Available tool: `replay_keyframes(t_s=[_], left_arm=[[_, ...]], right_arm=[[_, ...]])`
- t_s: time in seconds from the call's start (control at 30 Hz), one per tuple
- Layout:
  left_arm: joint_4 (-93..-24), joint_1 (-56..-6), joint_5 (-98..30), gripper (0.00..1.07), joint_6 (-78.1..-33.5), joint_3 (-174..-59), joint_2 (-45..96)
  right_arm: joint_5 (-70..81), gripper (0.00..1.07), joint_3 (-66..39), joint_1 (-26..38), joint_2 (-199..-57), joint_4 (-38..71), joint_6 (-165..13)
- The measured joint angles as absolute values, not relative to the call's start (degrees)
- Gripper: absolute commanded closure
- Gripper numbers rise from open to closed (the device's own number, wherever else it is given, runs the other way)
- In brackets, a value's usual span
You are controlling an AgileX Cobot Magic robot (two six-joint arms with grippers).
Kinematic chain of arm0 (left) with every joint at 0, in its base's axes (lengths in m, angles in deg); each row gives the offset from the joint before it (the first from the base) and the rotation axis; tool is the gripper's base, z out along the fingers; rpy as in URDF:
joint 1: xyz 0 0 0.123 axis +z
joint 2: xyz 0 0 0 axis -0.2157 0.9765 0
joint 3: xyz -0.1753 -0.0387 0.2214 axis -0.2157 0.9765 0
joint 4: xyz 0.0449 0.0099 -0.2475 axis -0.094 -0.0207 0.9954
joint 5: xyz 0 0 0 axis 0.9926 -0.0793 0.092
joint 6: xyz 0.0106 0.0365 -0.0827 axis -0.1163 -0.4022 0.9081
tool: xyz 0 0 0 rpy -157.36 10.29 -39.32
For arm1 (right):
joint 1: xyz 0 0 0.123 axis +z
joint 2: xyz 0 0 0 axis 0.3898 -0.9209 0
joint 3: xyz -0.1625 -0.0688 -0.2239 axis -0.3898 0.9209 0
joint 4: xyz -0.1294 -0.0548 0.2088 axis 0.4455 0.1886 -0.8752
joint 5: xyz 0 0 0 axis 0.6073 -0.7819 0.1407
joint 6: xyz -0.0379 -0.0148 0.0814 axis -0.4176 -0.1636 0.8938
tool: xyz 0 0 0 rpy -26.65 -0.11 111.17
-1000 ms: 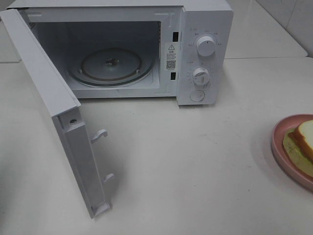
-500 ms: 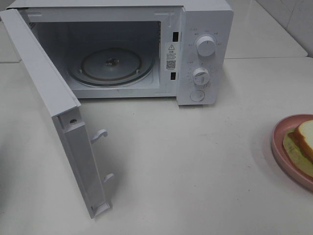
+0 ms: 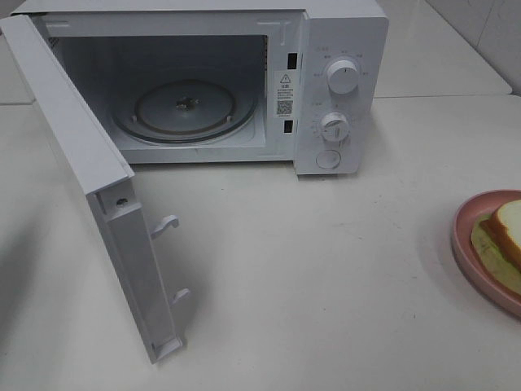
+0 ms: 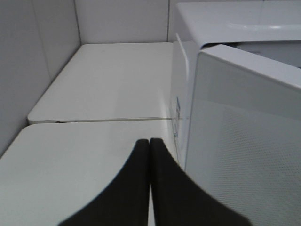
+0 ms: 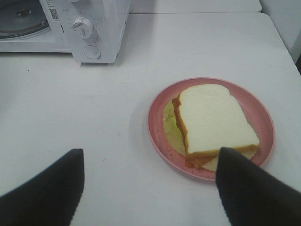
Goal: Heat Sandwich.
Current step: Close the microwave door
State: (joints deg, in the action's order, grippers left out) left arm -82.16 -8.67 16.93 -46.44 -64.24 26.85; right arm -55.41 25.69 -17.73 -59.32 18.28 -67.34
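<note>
Nothing has shifted — the sandwich, white bread over lettuce and reddish filling, lies on the pink plate. Right gripper spread wide above it; left gripper closed, empty.

Sandwich on plate, right of microwave.

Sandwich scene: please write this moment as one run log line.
microwave door: open | turntable: bare | sandwich: on pink plate | right claw: open, above table near plate | left claw: shut, empty
</note>
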Motion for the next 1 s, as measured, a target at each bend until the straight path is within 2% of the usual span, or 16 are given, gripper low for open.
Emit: replay_keyframes(t_s=[0.2, 0.33, 0.47, 0.7, 0.87, 1.0], left_arm=[[-89.21, -8.67, 21.68, 1.07, -42.43, -65.28, 32.87], [-96.20, -8.67, 26.78, 1.07, -38.59, -67.40, 38.54], [-99.47, -9.48, 29.31, 1.07, -37.21, -68.37, 42.26], [-99.35, -14.58, 30.16, 1.07, -39.39, -69.57, 46.39], [-92.47, -19.62, 30.11, 1.07, -40.99, -70.09, 48.28], [-90.64, -21.74, 30.11, 1.07, -42.03, -70.89, 49.08]], right_arm=[[-55.41, 0.34, 25.69, -17.73, -59.32, 18.28, -67.34], [-55.41, 0.34, 25.69, -17.73, -59.32, 18.28, -67.34], [-55.41, 0.34, 25.69, -17.73, -59.32, 18.28, -67.34], [-55.41, 0.36, 25.69, -17.73, -59.32, 18.28, -67.34], [-55.41, 0.36, 25.69, -17.73, -59.32, 18.28, -67.34], [-55.41, 0.36, 25.69, -17.73, -59.32, 18.28, -67.34]])
